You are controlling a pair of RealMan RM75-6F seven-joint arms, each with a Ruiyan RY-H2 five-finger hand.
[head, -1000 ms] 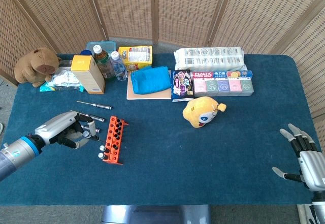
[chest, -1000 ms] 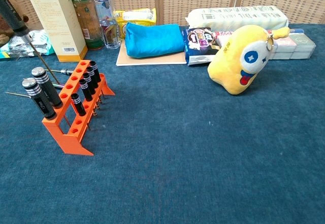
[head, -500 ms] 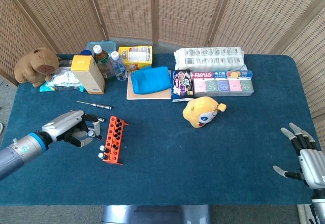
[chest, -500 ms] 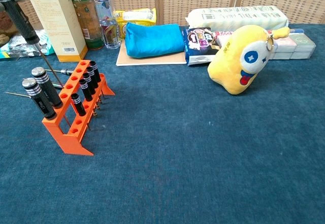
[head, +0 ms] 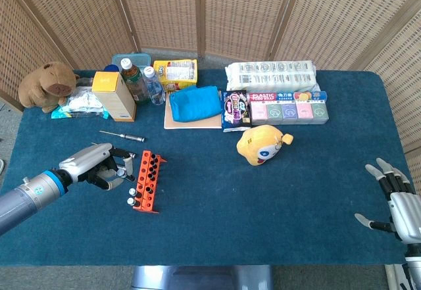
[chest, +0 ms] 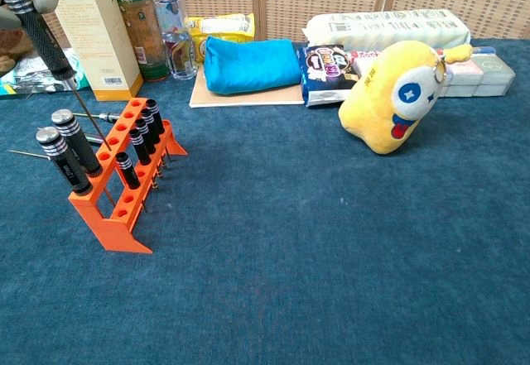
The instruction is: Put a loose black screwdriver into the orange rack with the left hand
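Only chest view: screwdriver (chest: 41, 36) shaft tilted.

A staged robot test area is shown rather than a lived-in room. A bench (head: 263, 198) is covered in blue cloth, and woven screens (head: 217, 14) are set up behind it. Unrelated props are lined along the bench's far edge: plush toys (head: 46, 85), bottles (head: 133, 78), snack packs (head: 235, 111) and boxes (head: 115, 96).
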